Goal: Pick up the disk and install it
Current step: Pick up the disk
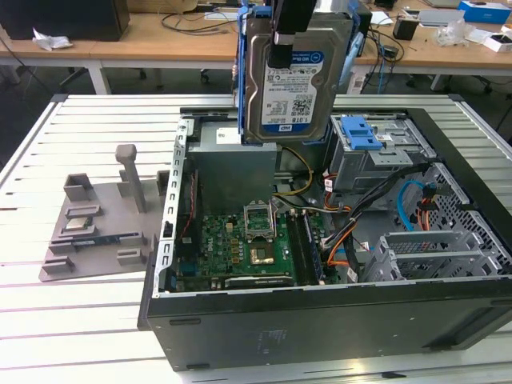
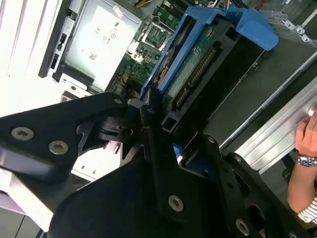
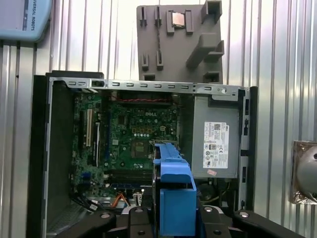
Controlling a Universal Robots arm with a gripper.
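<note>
The disk (image 1: 300,88), a silver drive with a white-and-blue label and blue side rails, hangs upright above the back of the open computer case (image 1: 320,320). My gripper (image 1: 282,44) comes down from above and is shut on its top edge. In the second wrist view the disk (image 2: 198,54) shows its circuit-board side and blue rails, clamped between my black fingers (image 2: 148,119). The first wrist view shows the disk's blue rail (image 3: 174,198) end-on over the motherboard (image 3: 138,139). The drive cage with a blue latch (image 1: 364,132) sits just to the exterior view's right of the disk.
A grey power-supply box (image 1: 232,160) stands in the case below the disk. Cables (image 1: 360,224) cross the case interior. A grey parts fixture (image 1: 96,224) lies on the slatted table at the exterior view's left. A person's hand with a wristwatch (image 2: 304,158) rests by the table edge.
</note>
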